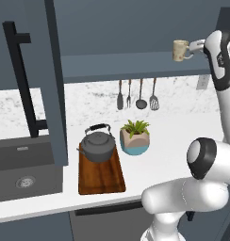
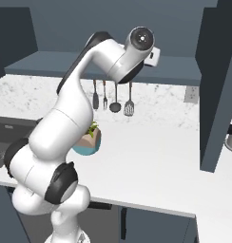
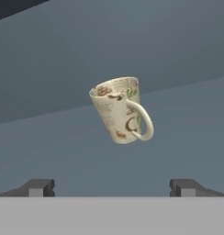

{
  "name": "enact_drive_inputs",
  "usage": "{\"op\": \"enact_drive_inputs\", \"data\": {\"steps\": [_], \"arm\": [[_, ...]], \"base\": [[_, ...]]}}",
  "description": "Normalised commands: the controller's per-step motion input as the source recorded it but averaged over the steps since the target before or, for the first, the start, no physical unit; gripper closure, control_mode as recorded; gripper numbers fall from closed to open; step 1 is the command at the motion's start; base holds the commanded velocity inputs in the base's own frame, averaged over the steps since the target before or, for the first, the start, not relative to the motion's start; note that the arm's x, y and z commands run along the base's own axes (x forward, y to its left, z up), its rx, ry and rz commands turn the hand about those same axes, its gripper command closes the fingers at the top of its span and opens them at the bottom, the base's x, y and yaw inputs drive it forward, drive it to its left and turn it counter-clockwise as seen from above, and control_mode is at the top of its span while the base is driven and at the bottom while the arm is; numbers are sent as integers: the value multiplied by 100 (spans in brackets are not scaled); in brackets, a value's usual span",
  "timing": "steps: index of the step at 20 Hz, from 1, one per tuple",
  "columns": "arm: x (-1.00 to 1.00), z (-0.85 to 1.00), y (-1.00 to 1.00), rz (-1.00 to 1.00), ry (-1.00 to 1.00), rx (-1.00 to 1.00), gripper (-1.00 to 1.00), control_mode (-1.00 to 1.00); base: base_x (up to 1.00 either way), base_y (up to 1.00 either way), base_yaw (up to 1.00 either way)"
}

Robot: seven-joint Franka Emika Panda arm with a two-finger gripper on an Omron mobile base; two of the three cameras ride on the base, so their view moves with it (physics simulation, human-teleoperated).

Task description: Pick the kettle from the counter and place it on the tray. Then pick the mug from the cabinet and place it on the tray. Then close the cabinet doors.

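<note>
The round dark grey metal kettle (image 1: 98, 146) already sits on the flat reddish-brown wooden tray (image 1: 102, 177). The small cream speckled mug (image 3: 121, 110) waits on the cabinet shelf at 12 o'clock from the spread tool (image 3: 113, 187) (doors not closed yet).

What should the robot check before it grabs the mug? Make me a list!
1. Kettle already on the tray: ok.
2. Mug standing on the cabinet shelf, nothing crowding it: ok.
3. End effector open wide, with nothing in it: ok.
4. Mug sits between the line of the two fingertips in the hand view: ok.
5. Fingertips far enough forward to close around the mug: not ok, it is ahead of them.
6. Room left on the tray beside the kettle: ok, the near half is bare.
</note>
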Motion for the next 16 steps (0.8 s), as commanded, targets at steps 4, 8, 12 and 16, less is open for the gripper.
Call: {"op": "enact_drive_inputs", "data": {"steps": [4,8,12,16], "arm": [[14,0,0,3,0,0,-100,-100],[12,-1,-5,4,0,0,-100,-100],[6,-5,-5,5,0,0,-100,-100],[11,-3,-2,4,0,0,-100,-100]], "base": [[0,0,0],[0,0,0],[0,0,0],[0,0,0]]}}
